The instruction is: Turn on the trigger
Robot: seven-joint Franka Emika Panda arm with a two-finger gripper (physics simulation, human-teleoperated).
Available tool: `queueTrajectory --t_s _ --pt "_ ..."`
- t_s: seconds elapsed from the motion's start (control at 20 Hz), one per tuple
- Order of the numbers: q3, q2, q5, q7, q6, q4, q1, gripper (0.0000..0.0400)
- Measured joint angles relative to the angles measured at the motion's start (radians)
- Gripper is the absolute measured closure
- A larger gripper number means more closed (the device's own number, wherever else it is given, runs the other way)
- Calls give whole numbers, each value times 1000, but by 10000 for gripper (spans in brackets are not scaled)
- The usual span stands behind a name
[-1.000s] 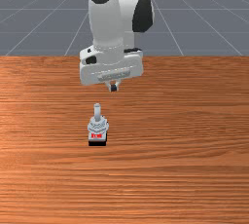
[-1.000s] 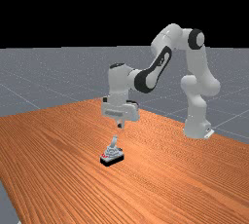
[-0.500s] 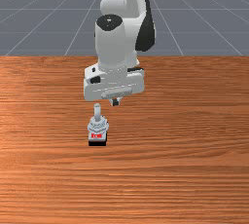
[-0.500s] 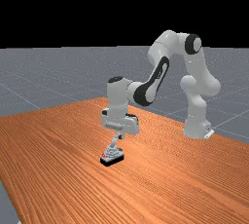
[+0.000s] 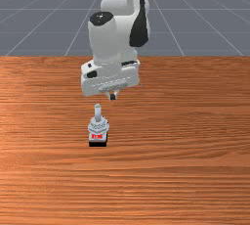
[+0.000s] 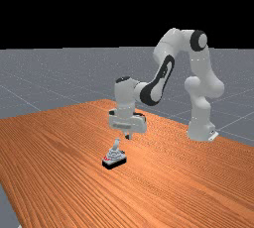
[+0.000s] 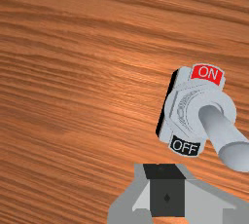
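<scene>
My gripper (image 5: 113, 96) is shut, with nothing held, behind the toggle switch (image 5: 98, 126) and toward the front view's right. In the far view the gripper (image 6: 128, 137) hangs above and right of the lever (image 6: 116, 144), with a gap between them. The grey switch (image 6: 114, 158) stands on a black base. In the wrist view, the lever (image 7: 226, 140) tilts toward the black OFF label (image 7: 185, 146), away from the red ON label (image 7: 207, 73). The shut gripper (image 7: 165, 172) is at the switch's OFF end, to one side of the lever.
The wooden table (image 5: 185, 146) lies around the switch. The arm's base (image 6: 201, 130) stands at the table's far edge in the far view's right part.
My hand first came down toward the switch. Over the last half second it drew back toward the arm's base and rose slightly. The switch and its lever have not moved.
</scene>
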Motion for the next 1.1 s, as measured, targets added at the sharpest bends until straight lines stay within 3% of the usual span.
queueTrajectory --t_s 0.15,0.2,0.35,0.4,0.5,0.55,0.6,0.7,0.8,0.85,1.0,1.05,1.1 --pt "-10 9 15 -54 -12 15 -38 400" --pt "-39 6 -35 35 8 7 -16 400" --pt "-49 15 -75 28 7 22 -12 400" --pt "-71 25 -128 79 6 35 12 400" --pt "-86 61 -163 115 -14 92 33 400" --pt "-34 61 -45 8 68 76 -19 400" --pt "-31 79 -41 6 77 101 -20 400" --pt "-36 131 -63 8 -50 209 -14 400" --pt "-19 142 -21 -9 -51 215 -32 400" --pt "-39 148 -63 28 -97 229 -12 400" --pt "-35 92 -50 12 -19 130 -18 400" --pt "-19 86 -13 -24 -24 121 -37 400" --pt "-29 59 -34 -6 82 58 -25 400"
